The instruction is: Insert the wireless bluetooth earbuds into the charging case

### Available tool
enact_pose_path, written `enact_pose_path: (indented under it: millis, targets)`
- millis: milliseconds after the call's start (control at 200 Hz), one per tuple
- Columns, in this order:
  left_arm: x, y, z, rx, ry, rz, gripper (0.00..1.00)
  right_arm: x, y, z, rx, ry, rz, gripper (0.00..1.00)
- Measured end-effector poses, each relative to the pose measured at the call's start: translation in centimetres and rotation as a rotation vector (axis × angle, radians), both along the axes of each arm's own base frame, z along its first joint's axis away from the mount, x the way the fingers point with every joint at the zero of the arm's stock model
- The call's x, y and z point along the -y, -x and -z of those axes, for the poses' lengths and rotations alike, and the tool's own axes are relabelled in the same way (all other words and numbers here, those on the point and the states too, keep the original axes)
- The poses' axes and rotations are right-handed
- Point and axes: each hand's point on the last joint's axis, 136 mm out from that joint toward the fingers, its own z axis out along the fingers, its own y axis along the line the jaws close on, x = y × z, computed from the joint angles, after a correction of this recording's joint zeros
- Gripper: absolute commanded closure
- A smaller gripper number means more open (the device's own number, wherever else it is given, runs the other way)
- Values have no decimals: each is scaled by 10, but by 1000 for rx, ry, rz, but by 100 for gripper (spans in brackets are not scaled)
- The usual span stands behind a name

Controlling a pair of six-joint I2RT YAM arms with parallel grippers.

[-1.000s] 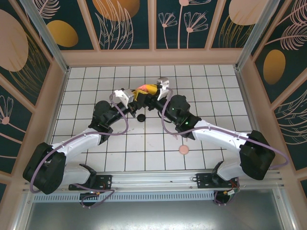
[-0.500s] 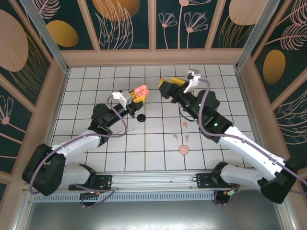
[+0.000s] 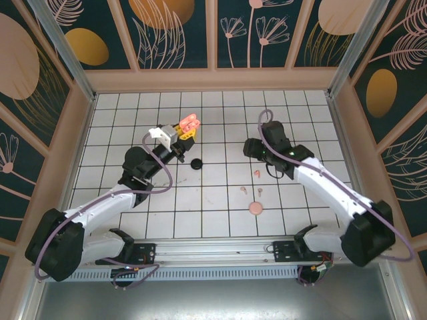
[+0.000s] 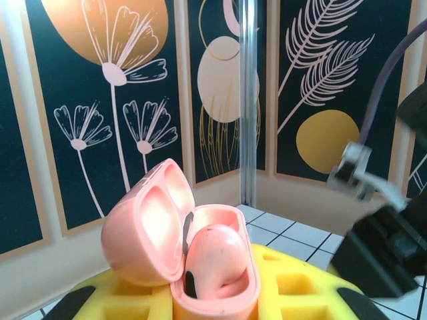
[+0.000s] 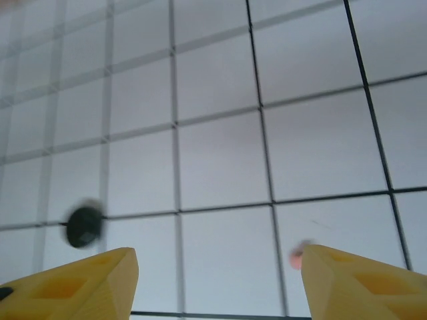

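My left gripper [image 3: 185, 127] is shut on an open pale pink charging case [image 4: 200, 267], held above the floor with its lid tipped back to the left. One pink earbud [image 4: 217, 257] sits in the case. In the left wrist view the yellow fingers [image 4: 300, 290] flank the case. My right gripper [image 3: 251, 148] points down at the tiles right of centre, and its jaws [image 5: 219, 252] stand open and hold nothing. Three pink earbuds lie loose on the floor [image 3: 257, 173] [image 3: 243, 190] [image 3: 259, 193]. One blurred pink earbud [image 5: 298, 255] shows beside my right finger.
A small round black case [image 3: 196, 163] [image 5: 83, 227] lies on the tiles between the arms. A closed round pink case [image 3: 255, 209] lies nearer the bases. Patterned walls enclose the tiled floor [image 3: 307, 120] on three sides.
My right arm has drawn away from the held case, swung right and dropped low over the tiles. The left gripper has shifted slightly left with the case still in it.
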Motion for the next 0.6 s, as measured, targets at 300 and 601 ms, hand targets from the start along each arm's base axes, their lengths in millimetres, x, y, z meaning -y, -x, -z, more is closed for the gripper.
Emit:
enact_pose_path:
  millis: [300,601]
  targets:
    - [5,5,14,-27,-55,37,100,25,-4,82,-215,228,-119,39]
    - [10,7,17,-40,-80,67,100,12,-1,100,-280,265,-301,46]
